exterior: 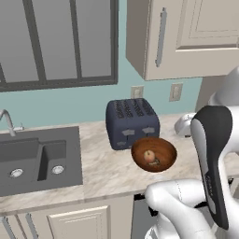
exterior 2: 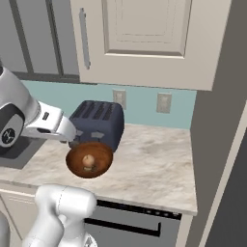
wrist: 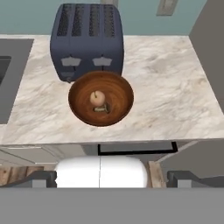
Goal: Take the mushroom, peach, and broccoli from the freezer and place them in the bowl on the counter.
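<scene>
Now the bowl (wrist: 101, 104) sits at the toaster's (wrist: 87, 39) 6 o'clock on the counter (wrist: 166, 94) — gripper (wrist: 112, 177) spread wide, holding nothing.

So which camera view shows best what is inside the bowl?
The hand view: it looks almost straight down into the bowl, so its small pale contents sit in the open. The left base view sees the bowl at a slant; in the right base view its far rim is in plain sight, but the view is slanted too.
</scene>
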